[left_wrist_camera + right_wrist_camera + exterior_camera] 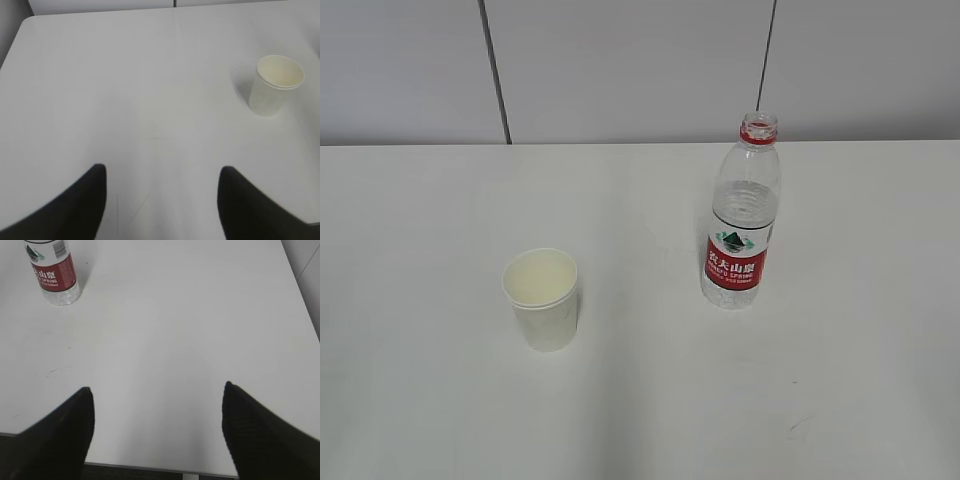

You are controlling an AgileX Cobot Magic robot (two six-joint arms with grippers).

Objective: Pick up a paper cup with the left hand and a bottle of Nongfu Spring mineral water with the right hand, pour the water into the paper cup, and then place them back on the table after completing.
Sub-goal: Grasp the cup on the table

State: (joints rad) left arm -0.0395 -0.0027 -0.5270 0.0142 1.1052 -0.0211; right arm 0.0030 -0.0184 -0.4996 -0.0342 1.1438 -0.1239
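Both pairs of fingers are spread, holding nothing. From the upright clear plastic bottle with red label (744,225), uncapped, the white paper cup (542,297) stands well apart to its left on the white worktop (640,400). Left fingers (87,200) have the cup ahead-right; right fingers (255,435) have the bottle ahead-left.

On the tabletop (420,400) a paper cup (541,298) is stood upright left of centre, and a bottle (742,215) is stood upright to its right and somewhat farther back (the two are well apart). Behind the tabletop a wall (620,70) is seen. In the left wrist view the paper cup is placed ahead and to the right; in the right wrist view the bottle is placed ahead and to the left.
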